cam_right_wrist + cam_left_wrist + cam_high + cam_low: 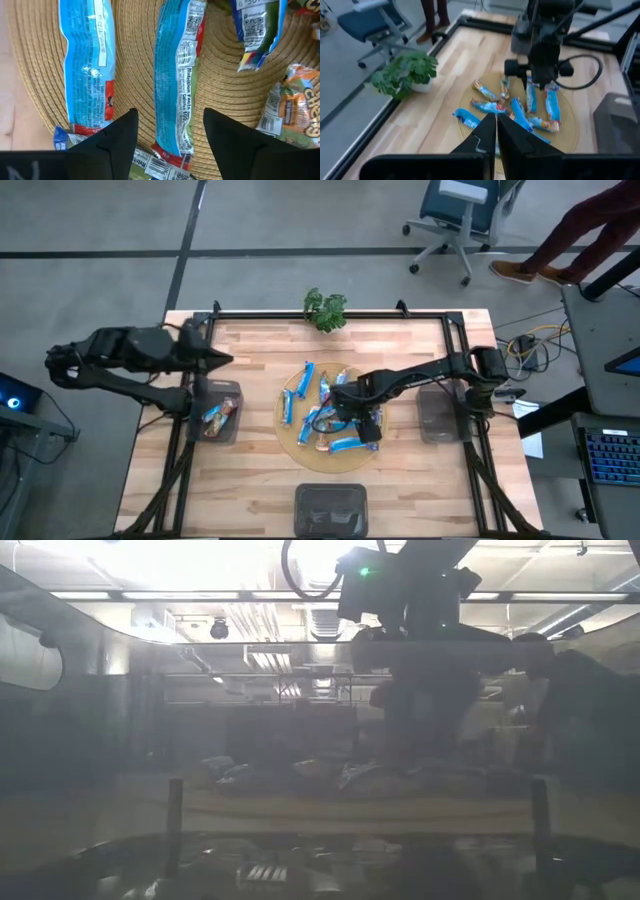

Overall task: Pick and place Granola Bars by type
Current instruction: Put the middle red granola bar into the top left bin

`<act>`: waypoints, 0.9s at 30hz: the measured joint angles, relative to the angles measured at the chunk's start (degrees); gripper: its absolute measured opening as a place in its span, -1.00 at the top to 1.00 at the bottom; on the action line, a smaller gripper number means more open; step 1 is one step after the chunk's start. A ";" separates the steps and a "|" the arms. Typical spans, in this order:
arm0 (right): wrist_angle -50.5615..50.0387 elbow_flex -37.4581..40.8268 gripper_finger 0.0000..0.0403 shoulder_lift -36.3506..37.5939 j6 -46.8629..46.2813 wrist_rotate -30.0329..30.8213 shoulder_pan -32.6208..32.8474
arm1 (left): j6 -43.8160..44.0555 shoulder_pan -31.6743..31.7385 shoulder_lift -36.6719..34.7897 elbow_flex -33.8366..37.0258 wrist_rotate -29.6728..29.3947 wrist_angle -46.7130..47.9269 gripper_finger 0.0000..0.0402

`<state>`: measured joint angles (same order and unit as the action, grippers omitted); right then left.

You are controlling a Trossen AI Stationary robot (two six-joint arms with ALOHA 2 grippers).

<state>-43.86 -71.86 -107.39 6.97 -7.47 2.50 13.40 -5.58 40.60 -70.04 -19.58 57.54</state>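
Nearest, between my right gripper's (170, 135) spread dark fingers: one long blue foil-wrapped granola bar (175, 75), label side up, lying lengthwise on the round woven straw mat (220, 70). My jaws straddle it, a finger on either long side, nothing pinched yet.

Just beside it: a second blue bar (87, 65), roughly parallel, close to one finger. Judgement: I should drop straight down and close across the narrow width only, keeping that finger clear of the neighbour.

Beyond: a crumpled blue-and-green bar (257, 30) and an orange-marked bar (295, 110), both near the other finger.

Mat as a whole: the remaining blue bars (322, 412) lie fanned and partly overlapping mid-table.

Farther out: grey rectangular bin (440, 415) at my right side, open wood between it and the mat, the easy exit lane. Left grey bin (221, 416) already holds bars.

Left gripper (496, 131): fingers pressed together, holding nothing, moving above the left bin.

Far edge: small potted green plant (325, 308), well apart.
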 joint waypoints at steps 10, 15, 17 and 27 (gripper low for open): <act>3.03 2.66 -0.06 0.00 -1.65 1.87 0.00 | 0.07 0.07 -6.02 -0.10 -4.71 -0.01 1.00; 3.07 3.11 -0.04 0.02 -2.20 2.04 -0.01 | 0.34 0.04 -6.48 0.09 -5.49 0.01 1.00; 3.17 3.72 0.03 0.02 -2.22 2.02 0.00 | 0.38 0.04 -6.75 0.09 -5.62 0.02 1.00; 4.24 5.84 0.55 0.02 -2.92 0.09 -0.02 | 0.45 0.04 -6.80 0.02 -5.92 0.00 1.00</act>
<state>-39.62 -66.02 -107.37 4.05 -7.38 2.48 13.85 -5.54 33.80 -70.02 -25.50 57.53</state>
